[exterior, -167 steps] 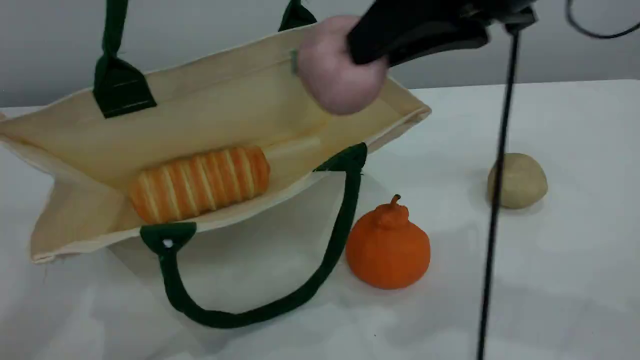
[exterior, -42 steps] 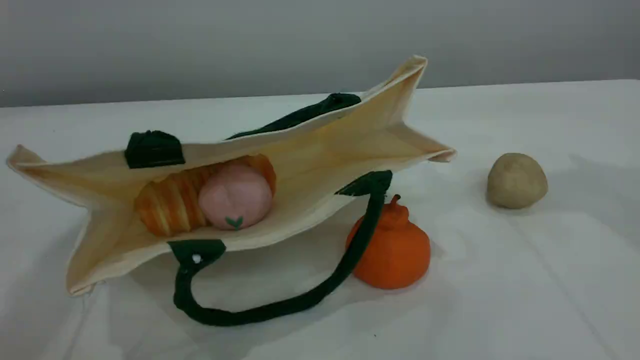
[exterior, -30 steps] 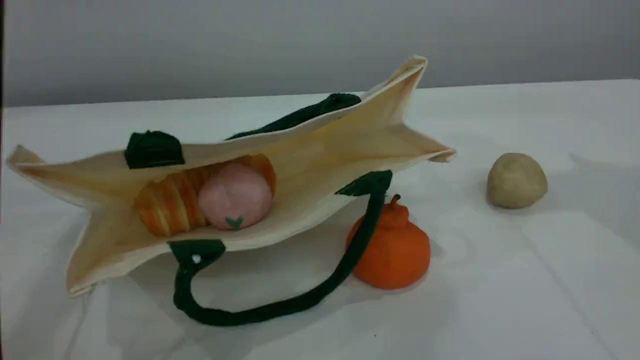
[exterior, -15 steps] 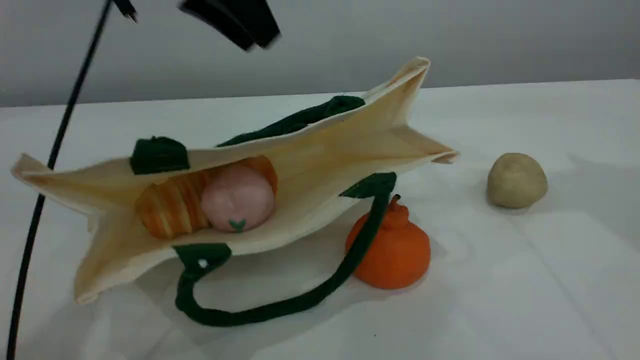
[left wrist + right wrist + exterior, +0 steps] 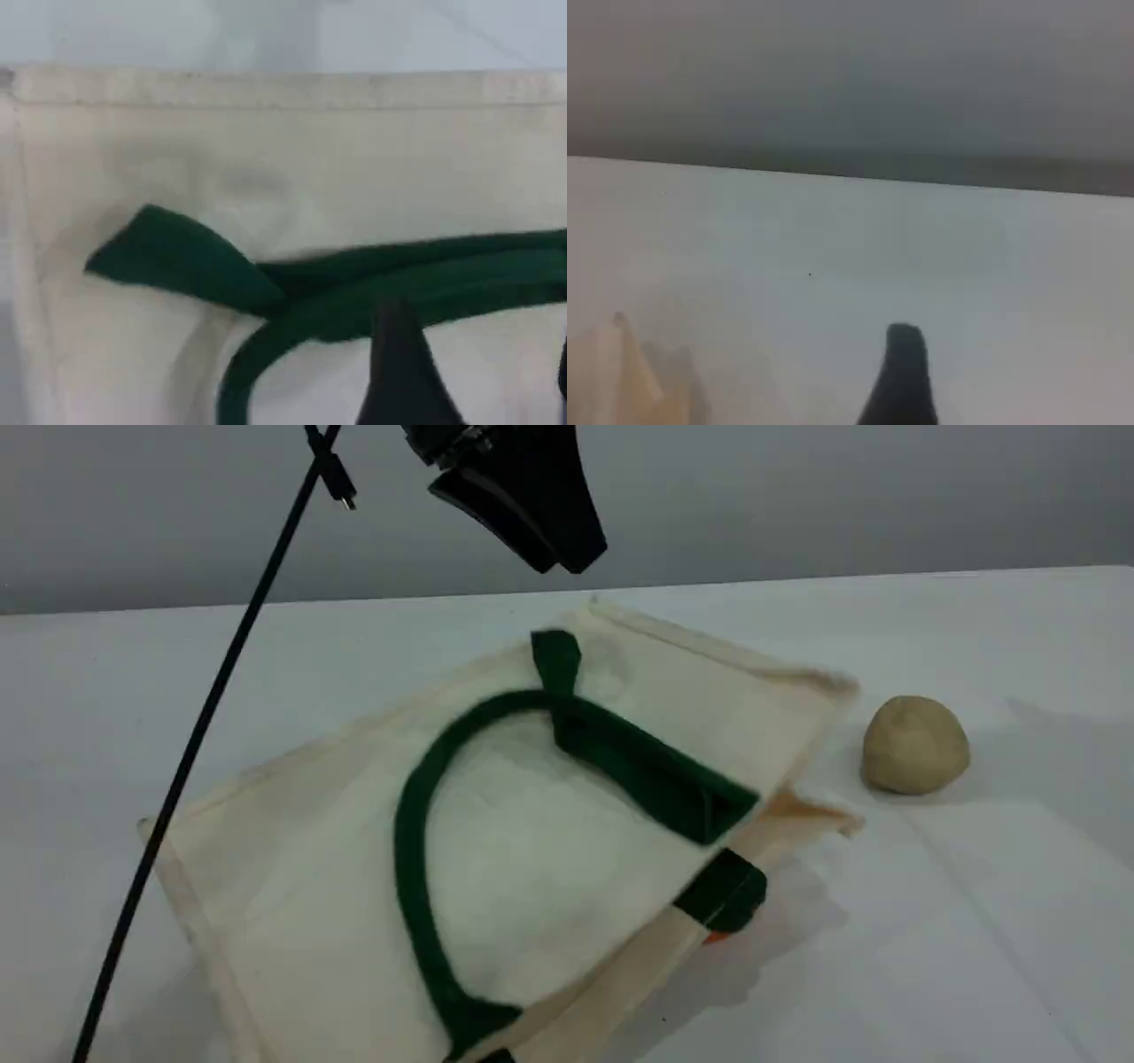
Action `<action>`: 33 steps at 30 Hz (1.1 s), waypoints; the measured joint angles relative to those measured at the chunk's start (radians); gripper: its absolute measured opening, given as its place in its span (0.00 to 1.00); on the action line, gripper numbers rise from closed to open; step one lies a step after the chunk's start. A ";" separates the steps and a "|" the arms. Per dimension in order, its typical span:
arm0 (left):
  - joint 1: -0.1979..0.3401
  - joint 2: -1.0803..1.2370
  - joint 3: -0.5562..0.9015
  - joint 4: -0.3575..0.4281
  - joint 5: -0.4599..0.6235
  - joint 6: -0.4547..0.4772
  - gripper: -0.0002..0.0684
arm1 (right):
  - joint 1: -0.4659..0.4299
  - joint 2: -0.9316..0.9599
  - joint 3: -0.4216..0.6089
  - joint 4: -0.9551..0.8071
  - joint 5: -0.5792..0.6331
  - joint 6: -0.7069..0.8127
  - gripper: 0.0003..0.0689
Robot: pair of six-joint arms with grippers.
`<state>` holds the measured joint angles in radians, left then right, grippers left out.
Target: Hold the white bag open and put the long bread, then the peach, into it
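Scene view: white bag (image 5: 549, 868) flat on the counter (image 5: 974, 912), long bread and peach hidden, just below the left end effector (image 5: 563, 558), jaws apart, empty. Left wrist view: its green handle (image 5: 425, 283) runs crosswise beneath. Right wrist view: right end effector (image 5: 902, 376) wide open, empty, farther off.

place: lab-style test bench | cues: white table (image 5: 974, 921), grey wall (image 5: 842, 496)
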<state>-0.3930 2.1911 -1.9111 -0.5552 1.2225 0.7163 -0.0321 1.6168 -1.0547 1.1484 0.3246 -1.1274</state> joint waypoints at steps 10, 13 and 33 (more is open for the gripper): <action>0.001 -0.009 -0.178 0.215 0.001 -0.116 0.56 | 0.000 -0.005 0.000 -0.009 0.049 -0.002 0.80; 0.001 -0.034 -0.191 0.292 0.002 -0.200 0.56 | 0.000 -0.027 0.000 -0.033 0.054 -0.002 0.80; 0.001 -0.411 -0.134 0.587 0.001 -0.574 0.56 | 0.000 -0.458 0.000 -0.298 0.286 0.265 0.80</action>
<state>-0.3922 1.7801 -2.0450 0.0313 1.2231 0.1423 -0.0321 1.1588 -1.0547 0.8505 0.6106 -0.8626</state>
